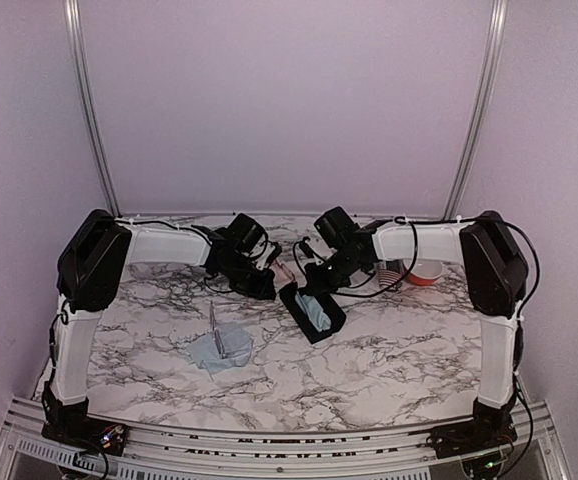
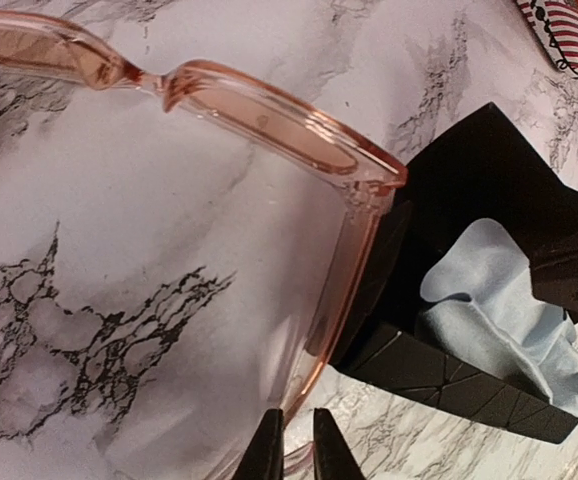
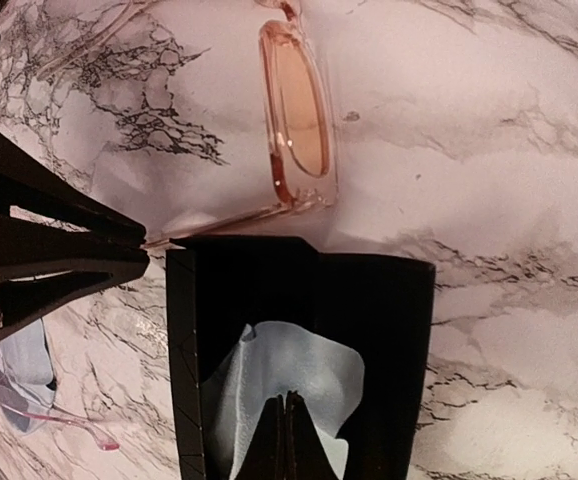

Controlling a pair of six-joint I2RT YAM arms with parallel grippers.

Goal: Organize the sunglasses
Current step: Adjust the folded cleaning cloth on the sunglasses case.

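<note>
A pair of sunglasses with a clear pink plastic frame and pinkish-brown lenses lies on the marble beside the open black case. It also shows in the right wrist view. My left gripper is shut on the thin end of its temple arm, next to the case's corner. My right gripper is shut on the pale blue cloth inside the black case. A second pair, lilac with a thin arm, lies on another blue cloth at the front left.
The stars-and-stripes case and an orange cup sit at the back right, behind the right arm. Both grippers crowd close together over the black case mid-table.
</note>
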